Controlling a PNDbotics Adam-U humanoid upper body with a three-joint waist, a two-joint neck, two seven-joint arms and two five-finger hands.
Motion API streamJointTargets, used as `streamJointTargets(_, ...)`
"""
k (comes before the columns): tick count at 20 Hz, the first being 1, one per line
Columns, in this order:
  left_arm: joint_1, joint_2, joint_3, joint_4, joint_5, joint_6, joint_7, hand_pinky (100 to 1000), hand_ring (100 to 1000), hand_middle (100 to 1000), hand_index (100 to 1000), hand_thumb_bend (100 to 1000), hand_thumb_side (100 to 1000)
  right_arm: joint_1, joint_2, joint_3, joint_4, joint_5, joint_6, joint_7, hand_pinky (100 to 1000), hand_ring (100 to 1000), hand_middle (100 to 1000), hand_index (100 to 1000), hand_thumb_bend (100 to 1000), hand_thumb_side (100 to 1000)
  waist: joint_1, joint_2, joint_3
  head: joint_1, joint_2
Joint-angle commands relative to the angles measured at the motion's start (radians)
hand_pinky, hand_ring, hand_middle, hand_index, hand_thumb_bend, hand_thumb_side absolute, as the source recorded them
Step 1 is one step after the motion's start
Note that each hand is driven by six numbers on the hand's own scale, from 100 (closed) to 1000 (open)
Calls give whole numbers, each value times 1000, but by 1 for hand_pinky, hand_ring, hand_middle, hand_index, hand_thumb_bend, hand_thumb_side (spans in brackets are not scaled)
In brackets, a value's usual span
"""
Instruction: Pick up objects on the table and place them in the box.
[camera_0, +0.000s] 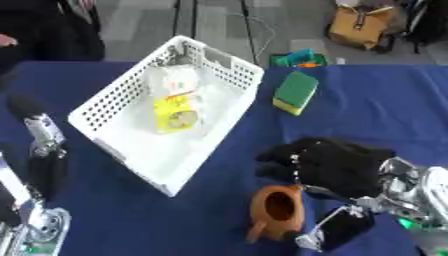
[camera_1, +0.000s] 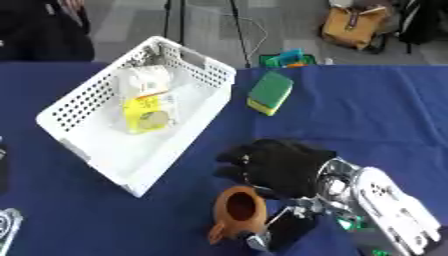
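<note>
A white perforated basket (camera_0: 114, 102) lies askew on the blue table and holds a yellow and white packet (camera_0: 178, 100). Right of the basket lies a green and yellow sponge (camera_0: 296, 92). A small brown clay jug (camera_0: 278, 208) stands near the table's front edge. My right hand (camera_0: 337, 167) hovers over and just behind the jug, its fingers stretched out behind the rim and its thumb (camera_0: 337, 227) low at the jug's right; the jug rests on the cloth. My left hand (camera_0: 39, 165) shows at the lower left, fingers up.
Past the table's far edge lie a green object (camera_0: 297, 58), a yellow bag (camera_0: 360, 25) and stand legs on the floor. Blue cloth (camera_0: 385, 110) stretches to the right of the sponge.
</note>
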Motion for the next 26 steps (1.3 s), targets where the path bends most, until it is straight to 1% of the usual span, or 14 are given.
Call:
streamJointTargets(1, -3, 3, 0, -14, 3, 0, 0, 894, 772, 769, 686, 100, 922, -17, -24, 12, -2, 27, -103, 80, 895, 1000, 1000, 1000, 491, 667, 1, -15, 1, -3, -14)
streamJointTargets(5, -4, 1, -1, -14, 4, 0, 0, 893, 771, 769, 685, 100, 920, -17, -14, 16, 17, 17, -97, 80, 886, 995, 1000, 1000, 479, 665, 1, -13, 5, -5, -21)
streamJointTargets(10, -5, -1, -2, -14, 6, 1, -1, 893, 771, 769, 684, 100, 918, -22, 3, 24, 49, -22, -68, 80, 855, 970, 1000, 1000, 467, 657, 2, -10, 10, -8, -27)
streamJointTargets(13, -6, -1, -2, -14, 7, 1, -2, 893, 771, 769, 683, 100, 917, -28, 8, 26, 56, -49, -46, 80, 851, 966, 1000, 1000, 465, 655, 2, -9, 11, -9, -28)
streamJointTargets(14, -6, -2, -3, -14, 7, 1, -2, 894, 771, 769, 682, 100, 916, -30, 9, 27, 58, -56, -39, 80, 838, 956, 1000, 1000, 466, 655, 2, -8, 12, -10, -29)
streamJointTargets(17, -8, -2, -4, -14, 8, -1, -2, 893, 771, 769, 681, 100, 916, -36, 12, 32, 71, -64, -25, 80, 837, 955, 1000, 1000, 468, 653, 3, -7, 14, -12, -32)
streamJointTargets(26, -8, -3, -4, -14, 10, 0, -3, 893, 770, 769, 678, 100, 915, -42, 18, 49, 121, -56, -26, 80, 841, 950, 1000, 1000, 474, 657, 5, -5, 15, -18, -37)
